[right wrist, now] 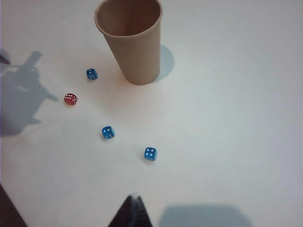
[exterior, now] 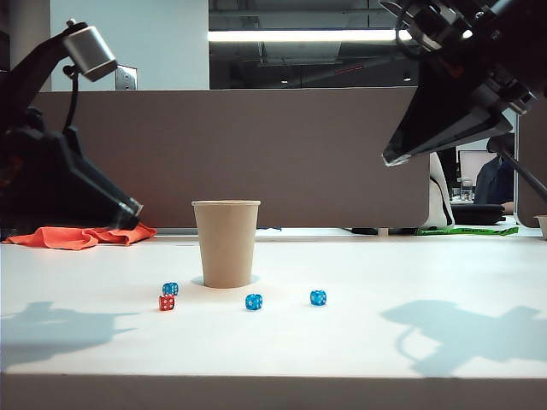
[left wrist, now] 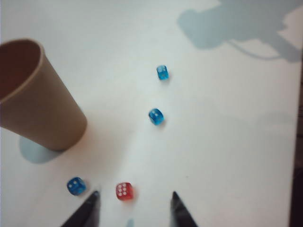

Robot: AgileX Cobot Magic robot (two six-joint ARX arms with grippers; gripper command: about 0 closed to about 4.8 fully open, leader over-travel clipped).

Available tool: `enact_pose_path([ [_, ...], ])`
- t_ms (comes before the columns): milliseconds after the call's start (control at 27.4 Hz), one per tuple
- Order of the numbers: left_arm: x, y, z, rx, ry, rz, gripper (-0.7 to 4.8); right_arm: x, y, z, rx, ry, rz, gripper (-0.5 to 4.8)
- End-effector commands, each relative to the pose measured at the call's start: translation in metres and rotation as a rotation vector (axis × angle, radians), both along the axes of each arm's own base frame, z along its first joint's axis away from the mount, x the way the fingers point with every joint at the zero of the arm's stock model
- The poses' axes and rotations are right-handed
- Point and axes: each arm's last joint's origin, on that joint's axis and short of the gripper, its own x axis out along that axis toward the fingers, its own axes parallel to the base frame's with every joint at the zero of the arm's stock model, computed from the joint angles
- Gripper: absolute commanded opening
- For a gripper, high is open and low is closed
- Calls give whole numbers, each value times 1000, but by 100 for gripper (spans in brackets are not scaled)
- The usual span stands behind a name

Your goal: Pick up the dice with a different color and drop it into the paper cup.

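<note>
Red and tiny, the odd die (exterior: 167, 302) lies on the white counter (exterior: 359, 342) in front of and left of the paper cup (exterior: 226, 243), with one blue die (exterior: 170, 289) just behind it and close to the cup's base. Two more blue dice (exterior: 254, 301) (exterior: 318, 297) sit apart to the right of the cup, which stands upright. In the left wrist view the left tool (left wrist: 135, 195) hangs above the counter with its dark fingertips (left wrist: 93, 195) spread wide, the red die (left wrist: 124, 191) lying between them, untouched. The right tool (right wrist: 133, 200) is raised high at the right, its tips together and closed, holding nothing. An orange cloth (exterior: 81, 236) lies at the back left.
</note>
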Motion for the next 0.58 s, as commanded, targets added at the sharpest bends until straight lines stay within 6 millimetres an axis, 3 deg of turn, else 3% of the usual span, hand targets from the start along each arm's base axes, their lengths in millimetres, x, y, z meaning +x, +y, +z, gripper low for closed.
enact_pose_path([
  [37,3,-1,-1,-11,-4,-12,186,0,0,2,6,-12,4,-1],
  [329,9,-4,-17,-21,72,-47,184,0,0,2,5,-12,4,-1],
  [584,12,-5,-19,-41,69,-52,184,0,0,2,6,-12,4,-1],
])
